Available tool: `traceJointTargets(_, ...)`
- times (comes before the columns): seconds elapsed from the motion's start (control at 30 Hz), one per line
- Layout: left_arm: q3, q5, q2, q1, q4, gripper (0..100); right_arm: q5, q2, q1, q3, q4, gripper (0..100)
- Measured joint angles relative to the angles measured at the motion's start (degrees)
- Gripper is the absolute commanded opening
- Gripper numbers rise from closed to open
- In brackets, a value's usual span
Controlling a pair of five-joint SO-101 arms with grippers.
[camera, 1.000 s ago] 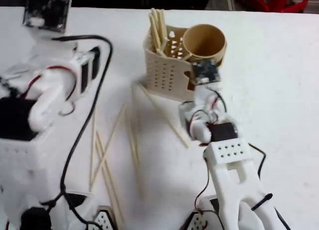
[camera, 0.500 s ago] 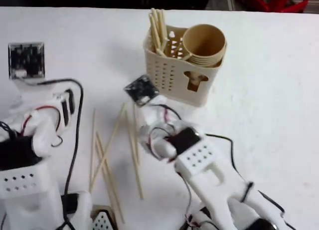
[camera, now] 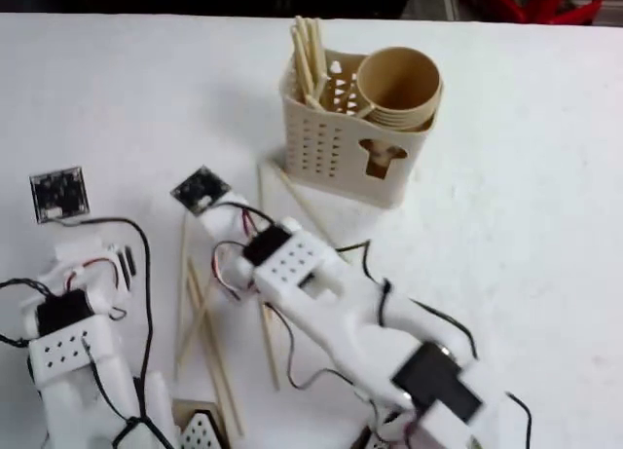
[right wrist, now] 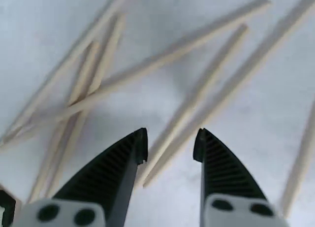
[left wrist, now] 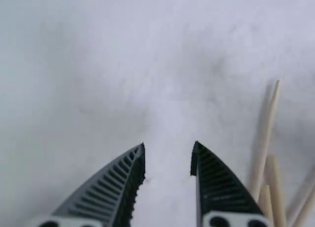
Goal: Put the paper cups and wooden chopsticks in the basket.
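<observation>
Paper cups and some chopsticks sit in the basket. I see loose chopsticks on the desk. Right jaws parted, empty, over them; left jaws parted, empty, beside.

In the high view the left arm sits folded in the lower left corner of the frame. Its white wrist points up the picture, with a small dark camera board just beyond it. The right arm comes in from the bottom edge right of centre and stretches diagonally toward the upper left. Its wrist block lies near mid-frame, and a second board sits at its far end. The left gripper has its two black ribbed fingers parted, with a clear gap between the tips. The right gripper is spread the same way.
</observation>
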Motion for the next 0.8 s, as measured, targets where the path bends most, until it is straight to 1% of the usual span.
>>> traceJointTargets(0.17, 2.9, 0.0, -0.2, -0.7, -2.1, 17, -1.1, 7.9, 0.3, -4.6, 0.0, 16.6)
traceJointTargets(0.23, 3.5, -0.1, -0.2, -0.7, -2.5, 17, -1.1, 9.1, 1.8, -5.6, 0.0, 16.6)
traceJointTargets(0.33, 3.5, -2.2, -0.4, -0.8, -2.5, 17, -1.1, 9.8, 3.6, -6.2, 0.0, 16.6)
traceJointTargets(0.47, 3.5, -3.3, -0.4, -0.8, -2.5, 17, -1.1, 11.1, 3.8, -6.2, 0.0, 16.6)
traceJointTargets(0.73, 3.5, -3.3, -0.4, -0.8, -2.5, 16, -1.1, 15.0, 4.3, -7.5, 0.0, 16.2)
traceJointTargets(0.8, 3.5, -3.3, -0.4, -0.8, -2.5, 16, -1.1, 15.4, 4.3, -7.7, 0.0, 14.2)
